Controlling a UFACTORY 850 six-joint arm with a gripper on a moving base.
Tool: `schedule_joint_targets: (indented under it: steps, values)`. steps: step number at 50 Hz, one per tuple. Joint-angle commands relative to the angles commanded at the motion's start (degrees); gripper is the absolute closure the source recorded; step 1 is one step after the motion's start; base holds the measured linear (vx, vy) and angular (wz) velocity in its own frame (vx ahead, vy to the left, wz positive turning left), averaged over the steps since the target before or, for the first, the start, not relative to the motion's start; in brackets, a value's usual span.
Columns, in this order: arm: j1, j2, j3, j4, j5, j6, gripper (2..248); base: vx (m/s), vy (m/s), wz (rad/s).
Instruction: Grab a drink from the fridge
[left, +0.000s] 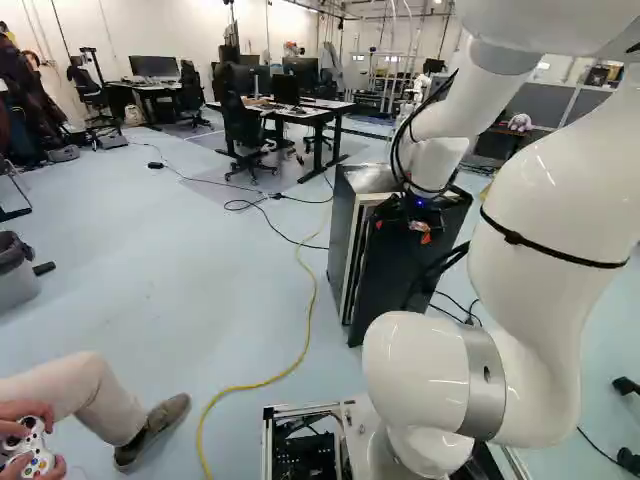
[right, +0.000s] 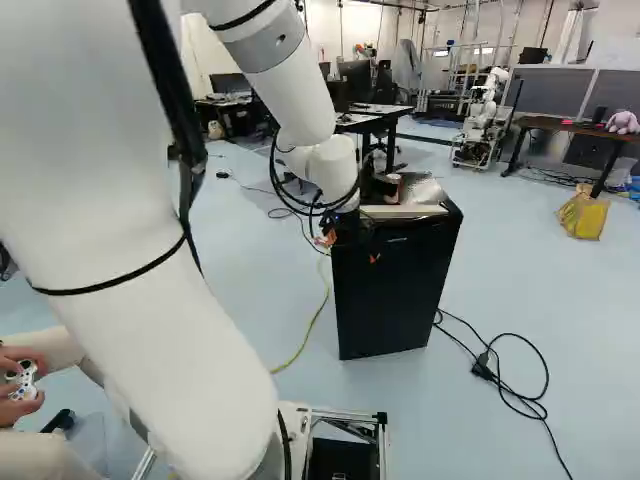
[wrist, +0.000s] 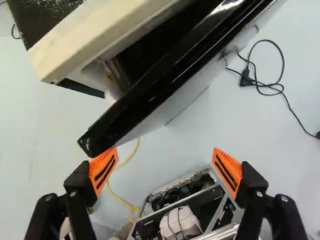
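My gripper (left: 402, 231) is at the top of the black fridge's door (left: 392, 290), and it shows there too in the right base view. In the wrist view, the gripper (wrist: 166, 162) stands open, one orange pad at the corner of the door (wrist: 150, 92) and the other over the floor. Nothing is between both pads. The door stands ajar from the cabinet, whose pale front rim (wrist: 75, 47) shows beyond the gap. Part of a pale interior is visible in that gap; I cannot make out a drink.
My base's metal frame (wrist: 220, 187) lies below the gripper. A black cable (right: 530, 400) is on the floor right of the fridge, a yellow cable (left: 308, 310) left of it. Another robot (right: 482, 120) stands farther back. A person's leg shows at the left of the left base view.
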Motion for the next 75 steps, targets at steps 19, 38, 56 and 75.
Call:
schedule_joint_targets:
  steps: [19, 38, 56, 75]
  values:
    - [1.2, 2.3, 2.5, 0.0, 1.7, 0.0, 3, 0.000, 0.000, 0.000]
    - [1.3, 8.2, 8.6, -3.3, 10.0, 0.0, 3, 0.000, 0.000, 0.000]
    - [1.1, 12.2, 14.0, -8.8, 20.6, 0.0, 3, 0.000, 0.000, 0.000]
    - [0.8, 11.2, 15.9, -14.7, 31.9, 0.0, 3, 0.000, 0.000, 0.000]
